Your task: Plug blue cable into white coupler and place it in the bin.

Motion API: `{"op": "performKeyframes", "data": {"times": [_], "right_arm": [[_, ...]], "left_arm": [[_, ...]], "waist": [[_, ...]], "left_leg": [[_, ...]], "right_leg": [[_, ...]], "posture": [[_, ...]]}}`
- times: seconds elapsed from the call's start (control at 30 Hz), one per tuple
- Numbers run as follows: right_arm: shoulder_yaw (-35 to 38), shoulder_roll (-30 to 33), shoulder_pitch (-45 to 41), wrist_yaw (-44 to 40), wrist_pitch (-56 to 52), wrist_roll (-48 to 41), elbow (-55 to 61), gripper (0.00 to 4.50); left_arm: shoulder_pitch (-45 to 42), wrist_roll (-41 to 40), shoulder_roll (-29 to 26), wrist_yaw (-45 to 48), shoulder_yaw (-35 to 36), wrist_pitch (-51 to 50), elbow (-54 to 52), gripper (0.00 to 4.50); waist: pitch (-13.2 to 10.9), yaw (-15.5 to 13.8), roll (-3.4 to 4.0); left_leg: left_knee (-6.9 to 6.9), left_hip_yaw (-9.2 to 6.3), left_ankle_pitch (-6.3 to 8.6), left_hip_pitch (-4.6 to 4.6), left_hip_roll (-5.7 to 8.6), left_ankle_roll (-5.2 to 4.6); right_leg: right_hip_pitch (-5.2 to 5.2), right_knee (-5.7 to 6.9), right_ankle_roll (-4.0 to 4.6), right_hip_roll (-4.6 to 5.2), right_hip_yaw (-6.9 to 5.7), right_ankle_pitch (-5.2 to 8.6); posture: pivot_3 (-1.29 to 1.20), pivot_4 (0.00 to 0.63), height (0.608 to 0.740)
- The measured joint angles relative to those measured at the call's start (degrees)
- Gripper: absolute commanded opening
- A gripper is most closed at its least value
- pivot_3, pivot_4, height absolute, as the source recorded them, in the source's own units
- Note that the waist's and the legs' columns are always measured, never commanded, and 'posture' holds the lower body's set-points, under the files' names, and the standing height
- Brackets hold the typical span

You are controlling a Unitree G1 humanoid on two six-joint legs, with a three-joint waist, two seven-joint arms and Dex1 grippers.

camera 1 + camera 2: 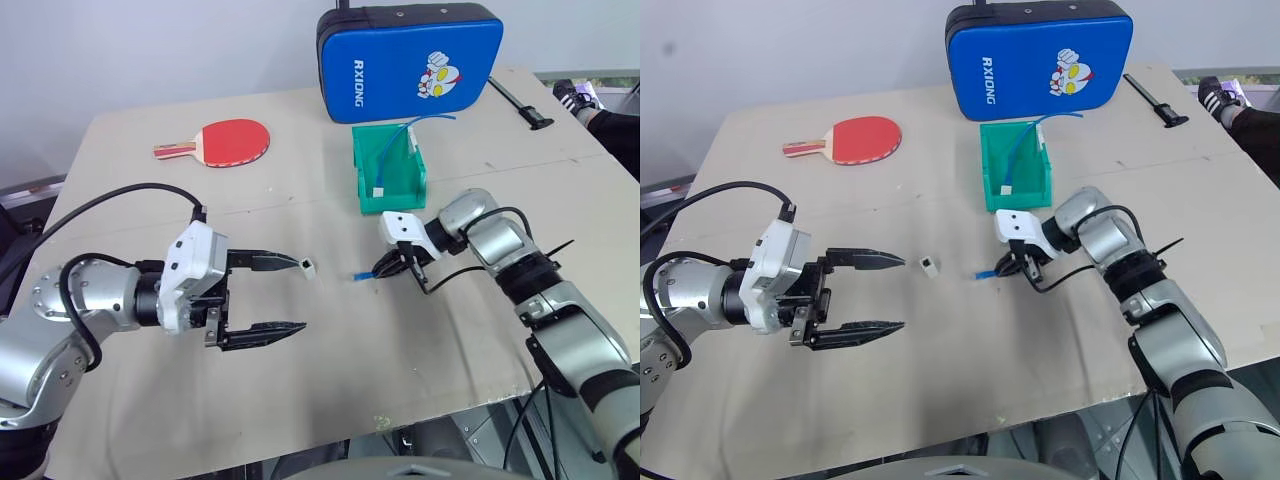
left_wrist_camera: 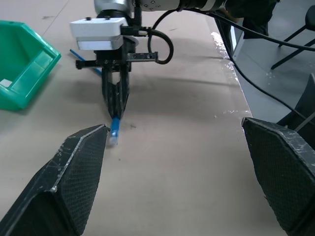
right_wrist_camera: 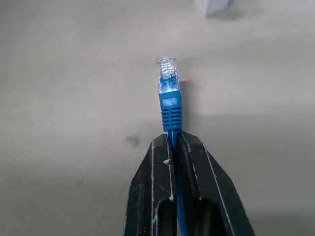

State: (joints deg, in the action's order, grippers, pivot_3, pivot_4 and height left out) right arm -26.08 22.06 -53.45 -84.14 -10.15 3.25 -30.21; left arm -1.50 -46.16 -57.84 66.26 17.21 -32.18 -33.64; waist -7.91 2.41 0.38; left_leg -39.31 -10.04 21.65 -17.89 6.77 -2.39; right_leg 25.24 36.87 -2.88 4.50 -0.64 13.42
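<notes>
My right tool (image 1: 392,270) is clenched on the blue cable (image 3: 169,105) just behind its clear plug, which juts from the fingertips low over the worktop (image 1: 420,350). My left tool (image 1: 290,295) hangs released, jaws spread wide, at the left. The white coupler (image 1: 928,265) lies on the worktop between my two tools, apart from both. The green bin (image 1: 385,195) sits farther back, just beyond my right tool, with another blue cable (image 1: 395,140) in it.

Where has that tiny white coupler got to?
The white coupler lies on the table, between the open left gripper and the blue cable plug in the right gripper.
</notes>
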Motion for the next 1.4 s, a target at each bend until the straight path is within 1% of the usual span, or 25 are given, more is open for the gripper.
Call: {"op": "performKeyframes", "data": {"times": [0.03, 0.07, 0.1, 0.17, 0.2, 0.23, 0.27, 0.3, 0.37, 0.43, 0.47, 0.5, 0.53, 0.6, 0.67, 0.7, 0.73, 0.77, 0.87, 0.93, 0.97, 1.07, 1.1, 1.23, 1.4], "right_arm": [[-0.03, -0.15, -0.15, 0.28, -0.08, 0.24, -0.25, 0.04], [-0.05, -0.25, -0.23, 0.65, -0.14, 0.61, -0.77, 0.59], [-0.06, -0.23, -0.23, 0.76, -0.16, 0.83, -1.30, 0.86], [-0.06, 0.12, -0.23, 0.75, -0.17, 1.01, -1.96, 1.95], [-0.06, 0.31, -0.23, 0.74, -0.17, 1.01, -1.98, 2.33], [-0.05, 0.37, -0.23, 0.75, -0.17, 1.01, -1.98, 2.33], [-0.05, 0.59, -0.21, 0.73, -0.25, 0.98, -1.92, 3.14], [-0.02, 1.14, -0.19, 0.71, -0.52, 0.92, -1.68, 3.40], [0.64, 2.23, 0.31, 0.98, -1.06, 0.67, -0.79, 4.36], [3.57, 3.15, 2.07, 2.73, -3.51, -1.12, 2.87, 4.45], [4.28, 3.36, 2.59, 3.08, -4.61, -1.84, 4.69, 4.45], [5.91, 4.80, 4.29, 3.55, -6.97, -3.37, 8.99, 4.45], [6.54, 5.22, 4.88, 3.76, -7.86, -3.92, 10.36, 4.45], [9.31, 7.16, 8.12, 5.37, -11.90, -6.00, 16.77, 4.45], [13.09, 9.04, 14.39, 7.93, -16.41, -8.93, 26.42, 4.45], [15.76, 9.30, 19.00, 10.06, -18.56, -10.70, 32.22, 4.45], [17.82, 8.83, 23.91, 12.53, -20.70, -12.73, 37.51, 4.45], [19.00, 8.22, 26.41, 14.04, -21.76, -13.86, 40.35, 4.45], [23.89, 5.97, 34.78, 20.30, -26.32, -19.01, 50.43, 4.45], [28.91, 2.12, 44.00, 25.46, -27.43, -23.17, 58.75, 4.45], [30.45, 0.39, 51.24, 28.23, -26.56, -24.28, 62.95, 4.45], [32.24, 1.41, 61.59, 30.42, -23.85, -23.95, 63.74, 4.45], [34.41, 2.50, 64.34, 30.70, -21.21, -23.88, 63.66, 4.45], [37.87, 5.85, 69.28, 29.90, -14.81, -23.87, 63.12, 4.45], [38.28, 6.11, 72.21, 28.27, -9.22, -26.80, 62.69, 4.45]], "left_arm": [[0.05, 0.03, -0.01, 0.03, 0.00, 0.00, 0.00, 4.50], [0.08, 0.15, -0.03, 0.06, -0.01, 0.00, 0.00, 4.50], [0.07, 0.29, -0.05, 0.07, -0.01, 0.00, 0.00, 4.50], [-0.08, 0.72, -0.15, 0.02, -0.49, -0.04, 0.06, 4.50], [-0.36, 1.04, -0.17, -0.04, -1.03, -0.13, 0.13, 4.50], [-0.50, 1.13, -0.21, -0.09, -1.46, -0.20, 0.18, 4.50], [-0.97, 1.13, -0.25, -0.15, -2.35, -0.73, 0.37, 4.50], [-1.90, 1.14, -0.32, -0.24, -3.46, -1.46, 0.70, 4.50], [-4.63, 2.76, -0.30, -0.97, -6.26, -1.82, 1.31, 4.50], [-12.88, 9.28, 1.21, -3.87, -13.86, -1.73, 4.45, 4.50], [-14.83, 11.31, 1.89, -4.76, -16.05, -1.73, 5.48, 4.50], [-18.11, 14.44, 3.80, -5.93, -20.33, -1.96, 7.20, 4.50], [-18.91, 15.48, 4.35, -6.35, -21.70, -2.07, 7.74, 4.50], [-22.14, 19.52, 6.12, -7.23, -27.23, -2.44, 10.24, 4.50], [-25.42, 22.64, 7.75, -6.20, -31.65, -2.27, 12.60, 4.50], [-27.09, 23.64, 8.46, -5.24, -33.65, -2.37, 13.44, 4.50], [-28.43, 24.79, 9.00, -4.42, -35.77, -2.55, 14.33, 4.50], [-28.97, 25.41, 9.15, -3.94, -36.68, -2.66, 14.62, 4.50], [-31.80, 28.34, 9.89, -2.75, -40.50, -3.55, 16.02, 4.50], [-32.74, 30.20, 9.54, -1.58, -41.90, -3.57, 16.72, 4.50], [-33.33, 31.58, 9.72, -1.12, -42.90, -3.41, 17.21, 4.50], [-33.70, 33.70, 9.94, -0.40, -43.70, -3.09, 19.08, 4.50], [-33.91, 34.36, 10.19, -0.12, -43.89, -2.61, 20.17, 4.50], [-34.48, 35.66, 12.60, 0.11, -44.00, -1.31, 23.07, 4.50], [-35.00, 36.02, 16.52, 0.59, -44.02, -0.54, 26.09, 4.50]], "waist": [[0.00, -0.02, 0.00], [0.00, -0.01, 0.00], [0.00, 0.00, 0.00], [0.00, 0.04, 0.00], [0.00, 0.07, 0.00], [0.00, 0.07, 0.00], [0.00, 0.08, 0.00], [0.00, 0.08, 0.00], [0.01, -0.11, -0.01], [0.01, -0.61, -0.02], [0.02, -0.45, -0.03], [0.02, -0.47, -0.03], [0.03, -0.41, -0.05], [0.04, -0.26, -0.06], [0.06, -0.30, -0.10], [0.10, -0.46, -0.14], [0.10, -0.41, -0.15], [0.10, -0.40, -0.14], [0.10, -0.20, -0.14], [0.16, -0.58, -0.24], [0.17, -1.14, -0.22], [0.15, -1.77, -0.20], [0.15, -1.76, -0.20], [0.15, -2.13, -0.23], [0.14, -2.38, -0.25]], "left_leg": [[0.00, 0.00, 0.00, 0.00, 0.00, 0.00], [-0.01, 0.00, 0.00, 0.00, 0.00, 0.00], [-0.01, 0.01, 0.00, 0.00, 0.00, 0.00], [-0.02, 0.03, 0.00, 0.00, 0.00, 0.00], [-0.02, 0.03, 0.00, 0.00, 0.00, 0.00], [-0.02, 0.02, 0.00, 0.00, 0.00, 0.00], [-0.03, 0.02, 0.00, 0.00, 0.00, 0.00], [-0.03, 0.02, 0.00, 0.00, 0.00, 0.00], [-0.08, 0.01, 0.00, -0.02, 0.01, 0.00], [-0.14, -0.01, 0.00, -0.12, 0.04, 0.00], [-0.20, 0.00, 0.00, -0.14, 0.04, 0.00], [-0.29, 0.01, 0.00, -0.15, 0.07, 0.00], [-0.38, 0.01, 0.00, -0.19, 0.07, 0.00], [-0.87, 0.00, 0.00, -0.33, 0.08, 0.00], [-0.98, -0.05, 0.00, -0.54, 0.08, 0.00], [-1.08, -0.08, 0.00, -0.77, 0.06, 0.00], [-1.13, -0.06, 0.00, -0.80, 0.07, 0.00], [-1.14, -0.02, 0.00, -0.79, 0.08, 0.00], [-1.01, 0.04, 0.00, -0.79, 0.14, 0.00], [-0.97, -0.05, 0.00, -0.71, 0.15, 0.00], [-0.90, -0.07, 0.00, -0.65, 0.15, 0.00], [-0.89, -0.04, 0.00, -0.60, 0.28, -0.01], [-0.88, -0.04, 0.00, -0.58, 0.32, -0.01], [-0.83, -0.09, 0.00, -0.34, 0.33, -0.01], [-0.78, -0.10, 0.00, -0.11, 0.27, -0.02]], "right_leg": [[0.00, 0.00, 0.00, 0.00, -0.01, 0.00], [0.00, 0.00, 0.00, 0.00, -0.01, 0.00], [0.00, 0.00, 0.00, 0.01, -0.01, 0.00], [0.00, 0.00, 0.00, 0.01, 0.00, 0.00], [0.00, 0.00, 0.00, 0.01, 0.00, 0.00], [0.00, 0.00, 0.00, 0.01, -0.01, 0.00], [0.00, 0.02, 0.00, 0.01, 0.00, 0.00], [0.01, 0.02, 0.00, 0.01, -0.01, 0.00], [-0.01, 0.04, 0.00, 0.06, -0.06, 0.00], [-0.03, 0.03, 0.05, 0.11, -0.14, -0.05], [-0.02, 0.05, 0.07, 0.10, -0.12, -0.07], [-0.02, 0.11, 0.08, 0.12, -0.13, -0.08], [-0.01, 0.10, 0.07, 0.12, -0.14, -0.08], [0.04, 0.17, 0.07, 0.09, -0.15, -0.08], [0.22, 0.22, 0.07, 0.09, -0.18, -0.08], [0.37, 0.50, 0.07, 0.09, -0.20, -0.08], [0.46, 0.73, 0.07, 0.12, -0.20, -0.08], [0.48, 0.81, 0.07, 0.15, -0.19, -0.08], [0.53, 0.76, 0.06, 0.17, -0.17, -0.08], [0.52, 0.72, 0.06, 0.15, -0.19, -0.08], [0.52, 0.72, 0.05, 0.14, -0.19, -0.08], [0.51, 0.73, -0.07, 0.17, -0.06, -0.19], [0.51, 0.71, -0.08, 0.17, 0.01, -0.32], [0.27, 0.51, -0.09, 0.08, 0.11, -0.74], [0.21, 0.63, -0.06, -0.02, 0.22, -0.78]], "posture": [[0.00, 0.150, 0.740], [0.00, 0.150, 0.740], [0.00, 0.150, 0.740], [0.00, 0.150, 0.740], [0.00, 0.150, 0.740], [0.00, 0.150, 0.740], [0.00, 0.150, 0.740], [0.00, 0.150, 0.740], [0.00, 0.150, 0.740], [0.00, 0.150, 0.740], [0.00, 0.150, 0.740], [0.00, 0.150, 0.740], [0.00, 0.150, 0.740], [0.00, 0.150, 0.740], [0.00, 0.150, 0.740], [0.00, 0.150, 0.740], [0.00, 0.150, 0.740], [0.00, 0.150, 0.740], [0.00, 0.150, 0.740], [0.00, 0.150, 0.740], [0.00, 0.150, 0.740], [0.00, 0.150, 0.740], [0.00, 0.150, 0.740], [0.00, 0.150, 0.740], [0.00, 0.150, 0.740]]}}
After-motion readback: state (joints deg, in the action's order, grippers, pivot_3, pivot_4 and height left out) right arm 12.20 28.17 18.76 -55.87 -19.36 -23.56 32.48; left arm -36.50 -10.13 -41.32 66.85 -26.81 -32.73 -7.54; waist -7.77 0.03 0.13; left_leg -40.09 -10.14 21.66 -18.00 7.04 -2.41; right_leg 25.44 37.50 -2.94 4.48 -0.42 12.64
